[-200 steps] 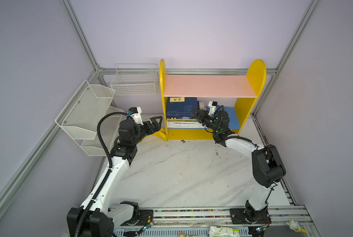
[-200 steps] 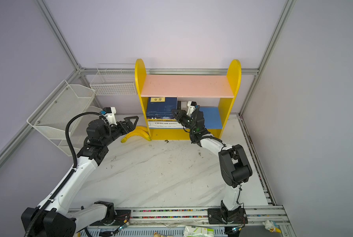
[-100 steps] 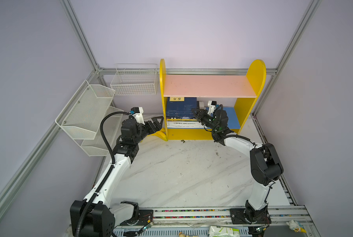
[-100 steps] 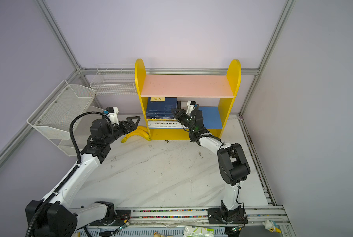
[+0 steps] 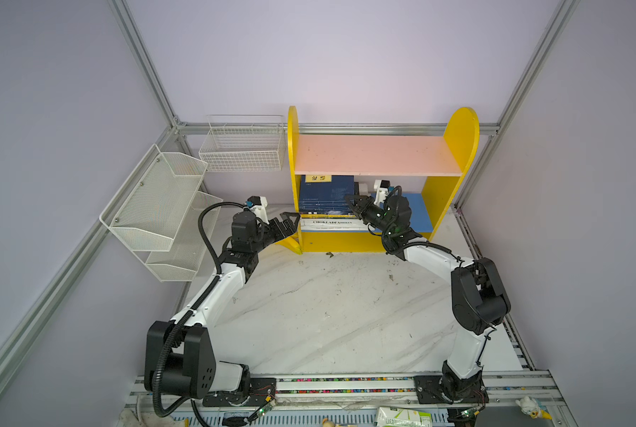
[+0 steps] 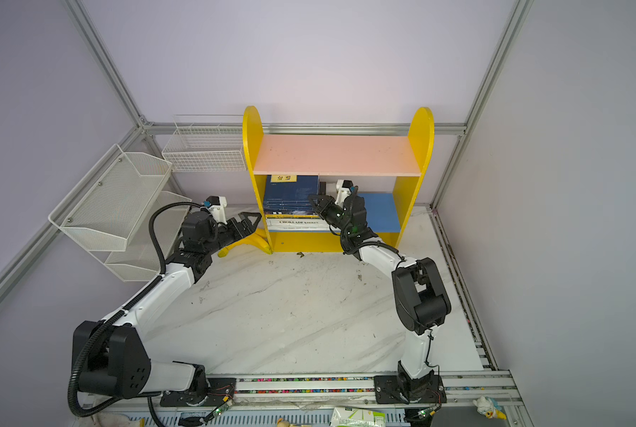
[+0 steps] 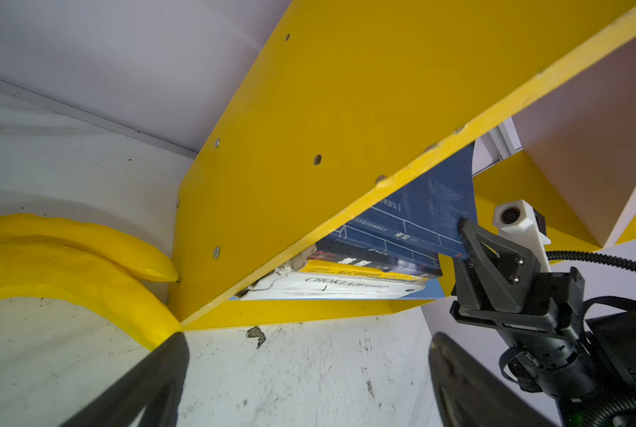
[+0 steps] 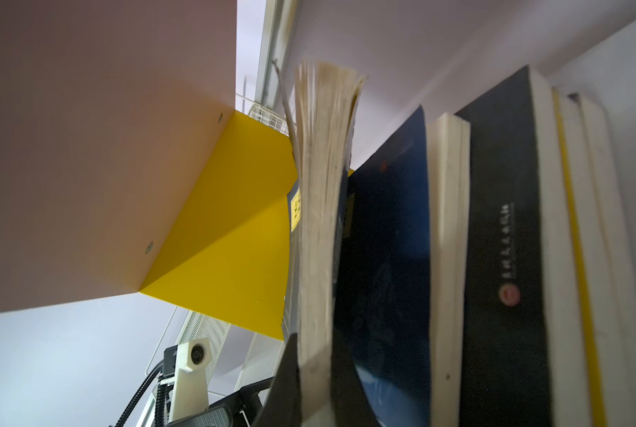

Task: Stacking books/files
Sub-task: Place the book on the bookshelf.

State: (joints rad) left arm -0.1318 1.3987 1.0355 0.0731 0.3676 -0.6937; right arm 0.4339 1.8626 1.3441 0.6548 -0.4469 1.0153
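Pinching the top navy book (image 5: 324,192) of the stack (image 5: 327,223) inside the yellow shelf (image 5: 364,242), our right gripper (image 5: 351,202) stays clamped; our left gripper (image 5: 290,223), wide apart, has edged nearer the side panel (image 5: 293,148), above bananas (image 7: 68,266).

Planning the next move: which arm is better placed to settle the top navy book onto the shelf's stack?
Right. The right gripper is shut on the edge of the navy book inside the shelf; the left gripper hangs open outside its yellow side panel, cut off from the stack.
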